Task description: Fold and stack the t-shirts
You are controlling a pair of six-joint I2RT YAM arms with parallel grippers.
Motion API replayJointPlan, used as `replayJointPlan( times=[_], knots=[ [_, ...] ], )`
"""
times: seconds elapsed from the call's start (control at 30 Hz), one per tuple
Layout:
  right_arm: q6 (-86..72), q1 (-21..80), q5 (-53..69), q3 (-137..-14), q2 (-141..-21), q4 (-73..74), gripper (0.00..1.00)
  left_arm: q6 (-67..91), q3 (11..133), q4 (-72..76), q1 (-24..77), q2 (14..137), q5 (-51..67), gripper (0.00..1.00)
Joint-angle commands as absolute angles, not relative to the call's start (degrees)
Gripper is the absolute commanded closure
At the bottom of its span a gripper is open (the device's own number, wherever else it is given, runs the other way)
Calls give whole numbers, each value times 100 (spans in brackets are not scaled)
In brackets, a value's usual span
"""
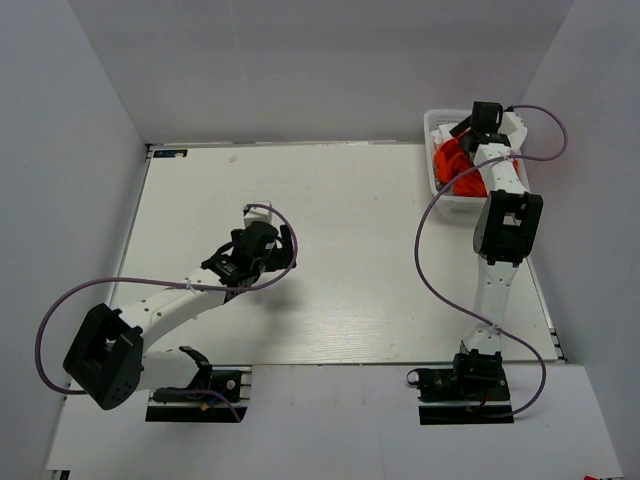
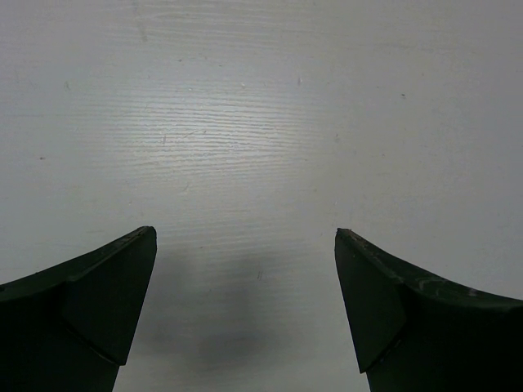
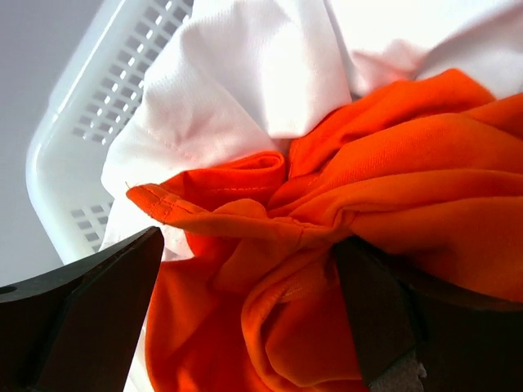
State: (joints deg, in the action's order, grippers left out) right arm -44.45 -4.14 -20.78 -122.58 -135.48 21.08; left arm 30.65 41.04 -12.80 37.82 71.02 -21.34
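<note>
Reach into the basket (image 1: 430,118), both grippers released.
Top view: the left gripper (image 1: 288,250) hangs over the table (image 1: 360,260) mid-left; the right gripper (image 1: 462,130) is inside the white lattice basket at the far right corner, over the crumpled orange-red t-shirt (image 1: 452,162). Left wrist: fingers wide apart, tabletop showing between them. Right wrist: jaws spread, not clenched, straddling a bunched orange-red fold; the white t-shirt (image 3: 245,73) lies against it, behind.

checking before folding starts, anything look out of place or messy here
Nothing looks spilled or damaged. The bright orange-red cloth t-shirt and the plain white cloth t-shirt lie crumpled together, unfolded, in the white plastic lattice basket at the far right.
</note>
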Motion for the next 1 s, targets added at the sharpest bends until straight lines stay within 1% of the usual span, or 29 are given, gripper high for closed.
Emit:
replayJointPlan(
  times=[0.0, 0.13, 0.2, 0.37, 0.5, 0.77, 0.8, 0.9, 0.93, 0.97],
  knots=[
    [-4491, -536, -2162, -12551, -13342, 1617, 10, 2962, 4315, -1020, 3753, 7093, -1995, 0],
    [-4211, -536, -2425, -12621, -13341, 1625, 10, 2900, 4394, -949, 3753, 7277, -1934, 0],
    [-4210, -571, -2452, -12848, -13473, 1705, 10, 2839, 4526, -949, 3753, 7391, -1872, 0],
    [-4210, -580, -2391, -13095, -13912, 1504, 10, 2839, 4719, -1011, 3753, 7628, -1872, 0],
    [-4157, -589, -2443, -13631, -14378, 1389, 10, 2786, 4720, -958, 3753, 7629, -1872, 0],
    [-4262, -589, -2242, -13658, -15010, 1178, 10, 2786, 4877, -1028, 3753, 7883, -1767, 0],
    [-4271, -589, -2154, -13676, -15038, 1143, 13, 2786, 4878, -1028, 3753, 7962, -1767, 0],
    [-4315, -589, -2049, -13658, -15178, 950, 31, 2786, 4939, -1090, 3753, 8112, -1767, 0],
    [-4315, -598, -2048, -13641, -15231, 923, 41, 2786, 5000, -1090, 3753, 8112, -1706, 0],
    [-4376, -606, -2030, -13632, -15240, 905, 59, 2786, 5001, -1090, 3753, 8112, -1705, 0]
  ],
)
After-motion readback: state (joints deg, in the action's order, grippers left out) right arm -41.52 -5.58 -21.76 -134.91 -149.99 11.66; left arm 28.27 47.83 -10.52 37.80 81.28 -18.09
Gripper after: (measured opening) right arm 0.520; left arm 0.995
